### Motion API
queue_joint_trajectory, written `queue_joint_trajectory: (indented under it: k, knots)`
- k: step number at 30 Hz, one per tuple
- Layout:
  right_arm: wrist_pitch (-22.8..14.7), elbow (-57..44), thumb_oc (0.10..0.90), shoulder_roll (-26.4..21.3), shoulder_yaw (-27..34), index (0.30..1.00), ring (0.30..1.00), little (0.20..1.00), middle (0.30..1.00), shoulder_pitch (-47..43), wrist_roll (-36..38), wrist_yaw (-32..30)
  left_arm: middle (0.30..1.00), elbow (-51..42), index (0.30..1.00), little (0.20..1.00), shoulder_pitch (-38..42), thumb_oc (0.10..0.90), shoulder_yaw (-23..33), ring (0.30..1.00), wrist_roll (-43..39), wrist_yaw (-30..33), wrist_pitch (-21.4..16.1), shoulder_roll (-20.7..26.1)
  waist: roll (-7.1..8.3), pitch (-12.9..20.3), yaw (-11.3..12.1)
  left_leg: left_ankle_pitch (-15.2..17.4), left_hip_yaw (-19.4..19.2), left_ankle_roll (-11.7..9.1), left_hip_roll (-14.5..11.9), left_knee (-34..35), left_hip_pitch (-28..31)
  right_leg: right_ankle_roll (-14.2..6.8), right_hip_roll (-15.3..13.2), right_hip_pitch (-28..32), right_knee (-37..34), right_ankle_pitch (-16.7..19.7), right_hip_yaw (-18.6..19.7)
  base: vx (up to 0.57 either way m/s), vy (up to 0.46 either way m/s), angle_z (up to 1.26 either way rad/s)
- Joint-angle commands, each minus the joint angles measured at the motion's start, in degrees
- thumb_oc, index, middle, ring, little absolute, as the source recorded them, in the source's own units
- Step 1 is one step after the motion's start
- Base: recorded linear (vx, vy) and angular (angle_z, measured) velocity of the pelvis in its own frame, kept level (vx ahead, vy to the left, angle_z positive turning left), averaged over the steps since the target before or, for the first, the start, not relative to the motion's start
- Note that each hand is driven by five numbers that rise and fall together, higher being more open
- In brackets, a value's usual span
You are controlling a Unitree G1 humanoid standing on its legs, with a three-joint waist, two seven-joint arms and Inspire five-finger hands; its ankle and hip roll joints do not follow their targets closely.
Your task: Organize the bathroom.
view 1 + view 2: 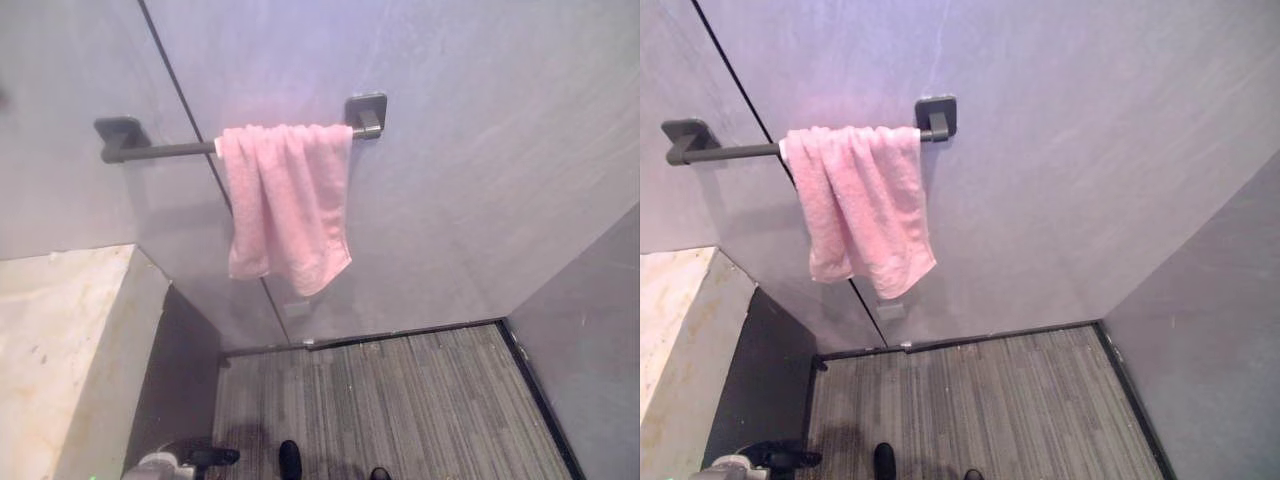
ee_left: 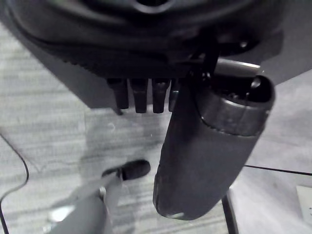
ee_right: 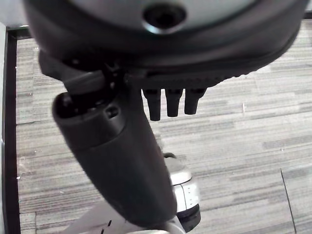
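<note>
**Pink towel hangs on the bar, both hands hang low and empty**

The pink towel (image 1: 287, 205) hangs over the dark towel bar (image 1: 160, 151) on the grey wall (image 1: 470, 150). It sits near the right mount (image 1: 366, 112) of the bar, bunched together, and its lower edge is uneven, so 1 corner hangs lower than the other. The left part of the bar is bare.

The left hand (image 2: 204, 141) points down at the striped floor (image 1: 400, 400). Its fingers are relaxed and straight, the thumb stands apart, and it holds nothing. The right hand (image 3: 122, 161) is in the same state above the floor: fingers loose, thumb free, nothing between them. Both hands are well apart from the towel.

What could go wrong, in my judgement: the towel seems to lie over the bar only by its own weight, so a pull on 1 side may drag it off to the floor. A grasp on the lower corner alone may do this. The left arm may also hit the pale counter (image 1: 60, 340), which stands close at the left below the bar, if it rises without care.

For open room, the floor in front of the wall is free, and the space right of the towel is wide until the side wall (image 1: 590, 340). The dark seam (image 1: 180, 90) in the wall runs behind the towel.
</note>
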State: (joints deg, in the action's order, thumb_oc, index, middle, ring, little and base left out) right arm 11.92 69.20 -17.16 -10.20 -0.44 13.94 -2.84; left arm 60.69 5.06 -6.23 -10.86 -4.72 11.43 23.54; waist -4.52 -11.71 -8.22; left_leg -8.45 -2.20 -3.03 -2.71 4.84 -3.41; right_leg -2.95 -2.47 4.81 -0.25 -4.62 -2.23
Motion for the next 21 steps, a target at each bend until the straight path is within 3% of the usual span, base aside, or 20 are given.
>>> queue_joint_trajectory:
  k: [1, 6, 8, 12, 17, 21]
  knots:
    - [-0.8, -1.5, 0.8, -2.0, 0.9, 0.9, 0.9, 0.9, 0.9, 0.6, 2.4, -2.6, 0.9, -1.4, 0.9, 0.9, -0.3, 0.8, -1.0, 0.9, 4.7, 1.3, -1.0, 2.8, -0.82, 0.9, 0.4, 4.4, -1.3, -0.4, -2.1, -2.1, -1.1, -1.3, 1.0, -5.4, 6.3, -1.4, -0.8, 0.02, 0.03, -0.08]
    - [-2.2, -4.2, 0.8, -5.1, 3.8, 0.9, 0.9, 0.9, 0.9, 1.0, 4.6, -4.6, 0.9, -11.8, 0.9, 0.9, 0.5, 0.8, -2.4, 0.9, 8.1, -0.2, -0.9, 9.8, -1.33, 0.7, 0.3, 4.3, -1.8, -0.6, -2.2, -3.2, -2.1, -1.1, 1.0, -5.9, 6.6, -1.3, -1.4, 0.01, 0.017, -0.07]
    - [-4.2, -7.0, 0.8, -6.3, 5.5, 0.9, 0.9, 0.9, 0.9, 1.5, 7.1, -6.4, 0.9, -18.6, 0.9, 0.9, 0.1, 0.8, -1.7, 0.9, 8.1, -1.7, -1.6, 14.1, -1.06, 0.7, 0.7, 4.4, -1.7, -0.6, -2.3, -3.2, -2.0, -1.0, 1.0, -5.6, 6.4, -1.1, -2.0, 0.03, -0.029, -0.01]
    - [-4.2, -13.8, 0.8, -7.9, 7.1, 0.9, 0.9, 0.9, 0.9, 2.3, 8.3, -8.3, 0.9, -27.4, 0.9, 0.9, -1.3, 0.8, 0.5, 0.9, 6.9, -2.2, -1.8, 18.6, -0.54, 0.9, 1.1, 4.4, -1.4, -0.7, -2.4, -3.1, -1.8, -0.8, 1.1, -5.2, 6.1, -1.0, -2.4, 0.03, -0.043, 0.04]
    - [-6.3, -32.2, 0.8, -9.7, 9.3, 0.9, 0.9, 0.9, 0.9, 4.8, 8.1, -11.5, 0.9, -40.8, 0.9, 0.9, -3.7, 0.8, 8.5, 0.9, 4.5, 0.8, -7.5, 22.1, 1.06, 1.1, 1.3, 4.4, -0.7, -0.7, -2.5, -2.9, -1.9, -0.5, 1.6, -5.1, 5.9, -1.0, -2.9, 0.02, -0.068, 0.11]
    - [-6.4, -51.1, 0.8, -9.4, 13.9, 0.9, 0.9, 0.9, 0.9, 5.8, 4.4, -4.8, 0.9, -50.0, 0.9, 0.9, -4.7, 0.8, 14.1, 0.9, 4.8, 1.5, -11.1, 21.8, 2.49, 1.6, 1.0, 4.2, -0.4, -0.9, -2.9, -2.3, -1.8, -0.4, 2.3, -5.0, 5.7, -1.3, -2.9, 0.04, -0.083, 0.1]
